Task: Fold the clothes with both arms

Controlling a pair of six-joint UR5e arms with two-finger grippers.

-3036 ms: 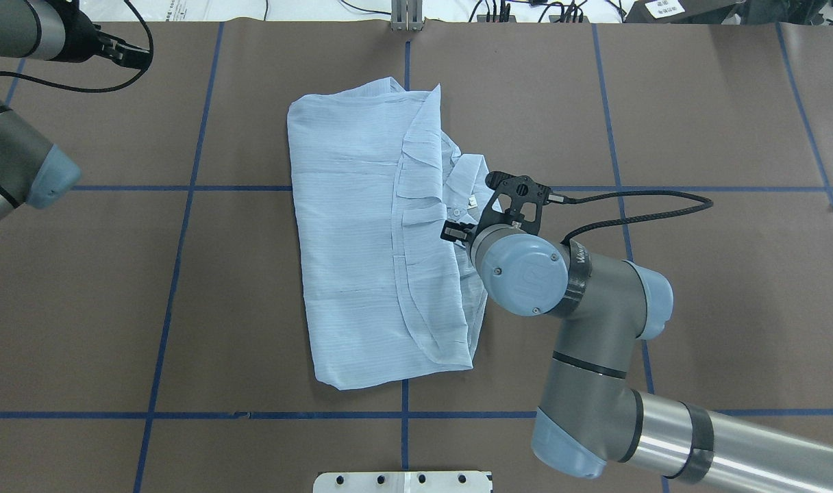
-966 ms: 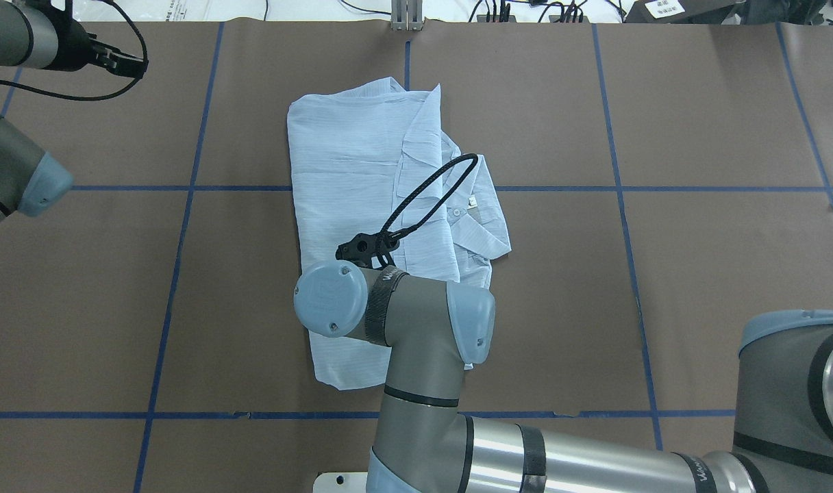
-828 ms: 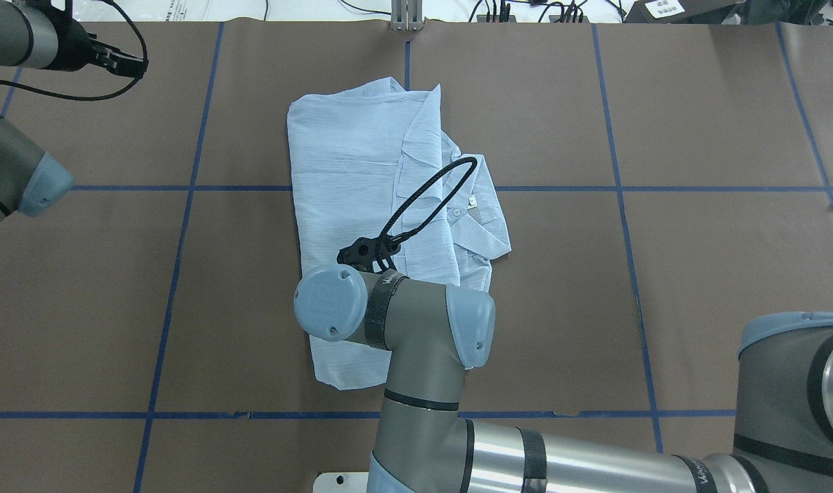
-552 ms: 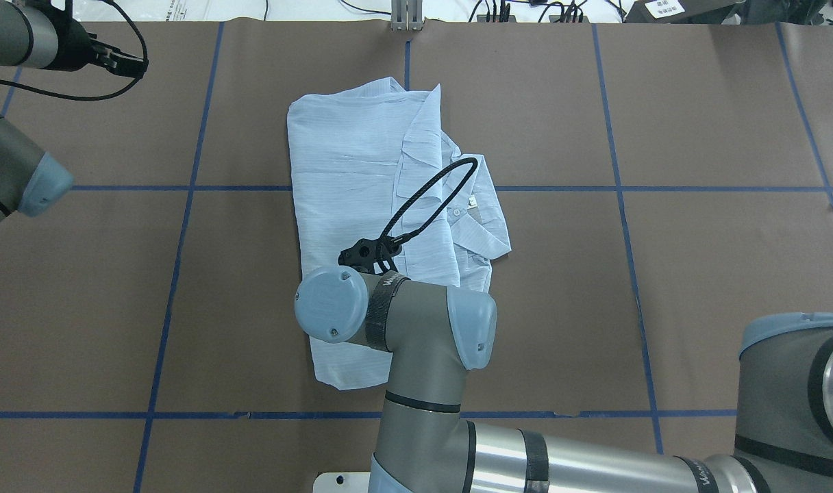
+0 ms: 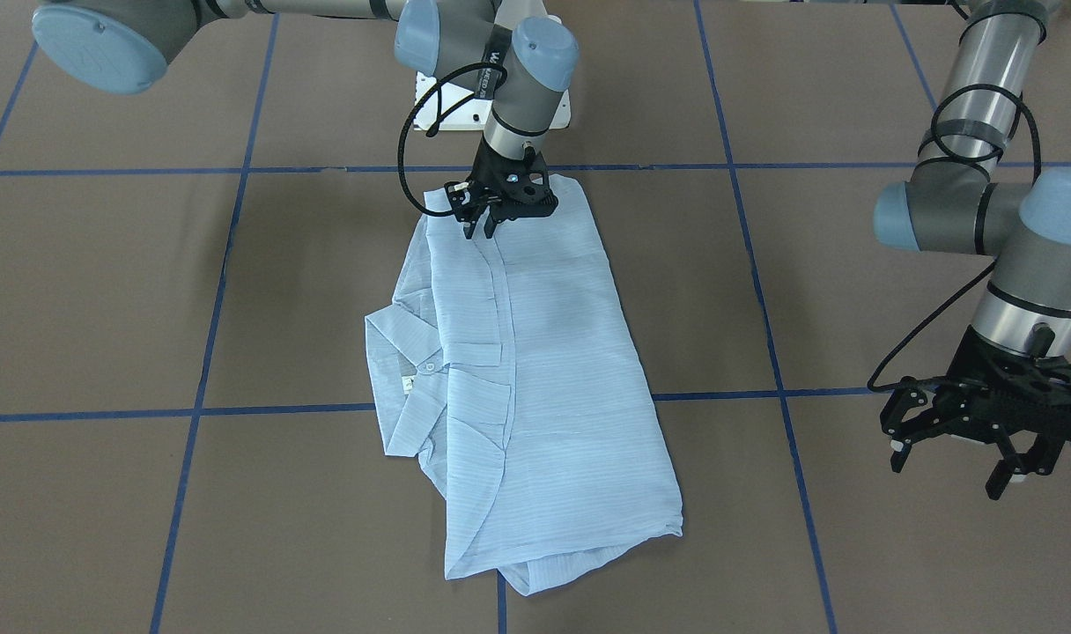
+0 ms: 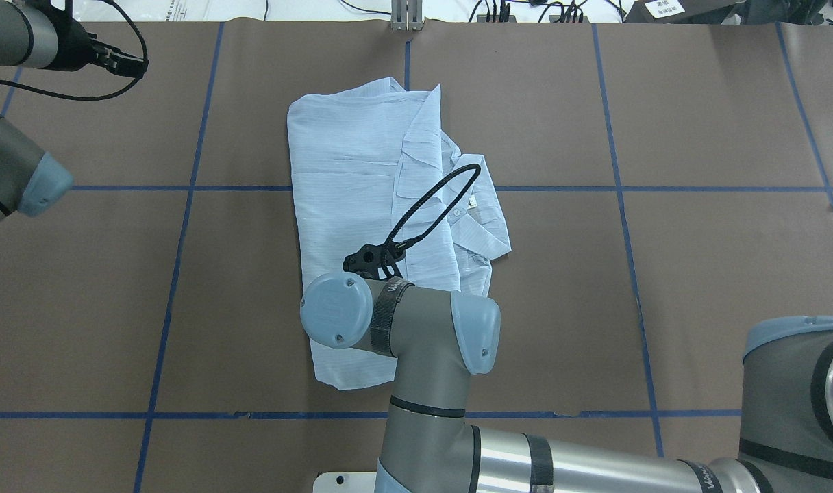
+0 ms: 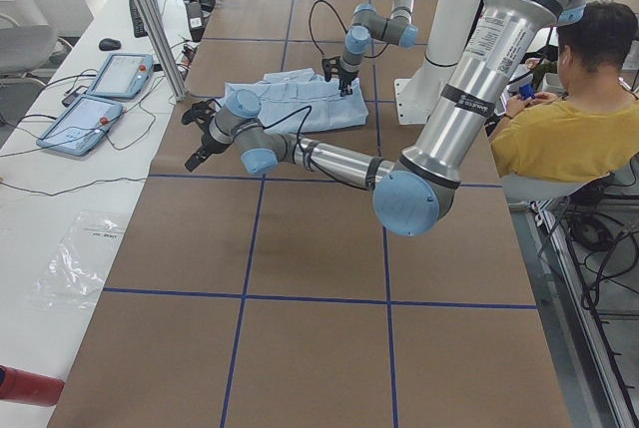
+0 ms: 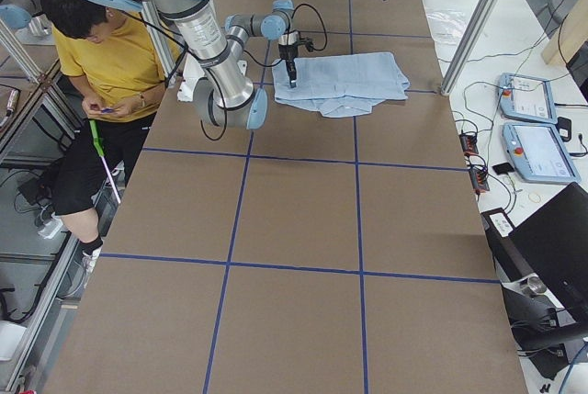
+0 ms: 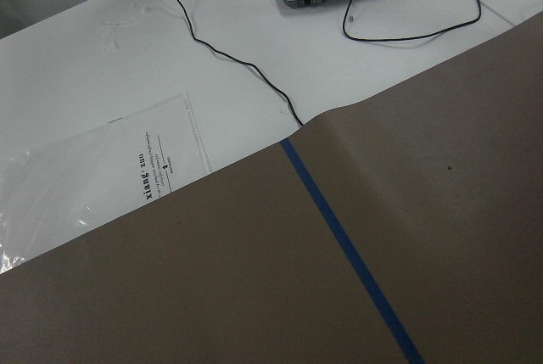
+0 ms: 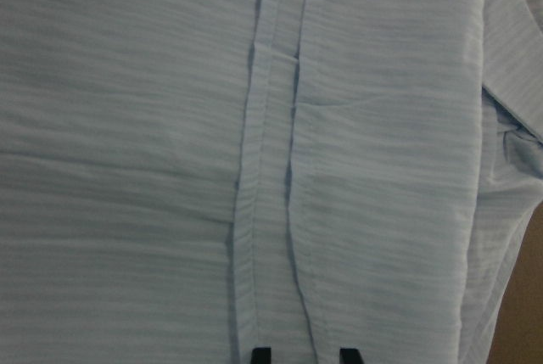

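Shirt, near end: blocked from above; right arm wrist and elbow hang over the hem.
Shirt, collar: black cable loop arches across it.
Shirt, robot's left: brown table cover open; left gripper well apart.
Shirt, robot's right: cover open.

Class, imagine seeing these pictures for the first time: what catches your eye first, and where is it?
The pale-blue shirt stands out first, folded into a long strip in the middle of the table. The right gripper is poised at its end nearest the robot, fingertips slightly apart over the placket, while the left gripper hangs open well off to the side.
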